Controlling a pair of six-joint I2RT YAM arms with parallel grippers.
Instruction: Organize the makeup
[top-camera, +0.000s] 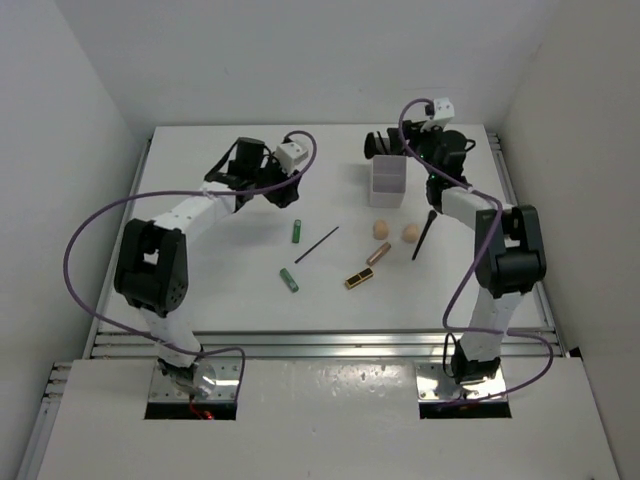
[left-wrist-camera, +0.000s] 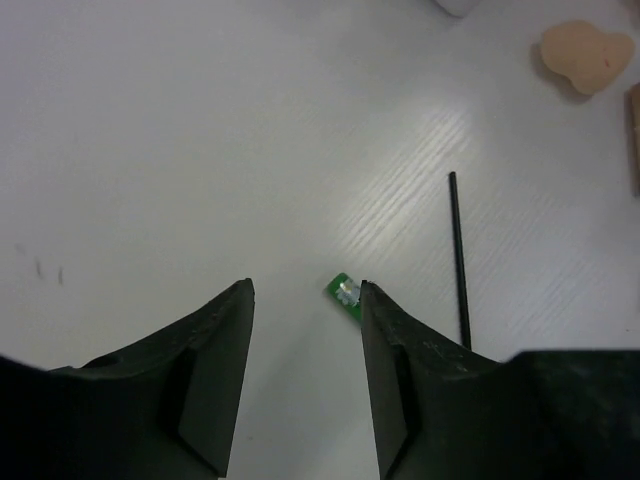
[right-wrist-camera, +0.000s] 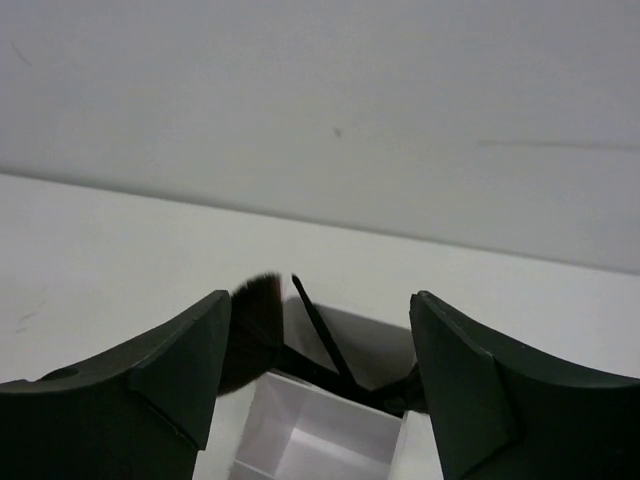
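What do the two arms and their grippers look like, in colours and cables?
The left arm and right arm have white links and black joints. A purple cable loops along each. The left gripper and right gripper have matte black, wedge-shaped fingers. A small white block sits at each wrist.

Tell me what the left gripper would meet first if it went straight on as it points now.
Probably the bare table top beyond the green tube, its end showing just ahead of the open left gripper, close to one finger; how far off is unclear.

White-and-black arms (top-camera: 190, 213), purple cables (top-camera: 68, 262), black fingers (left-wrist-camera: 210, 380)
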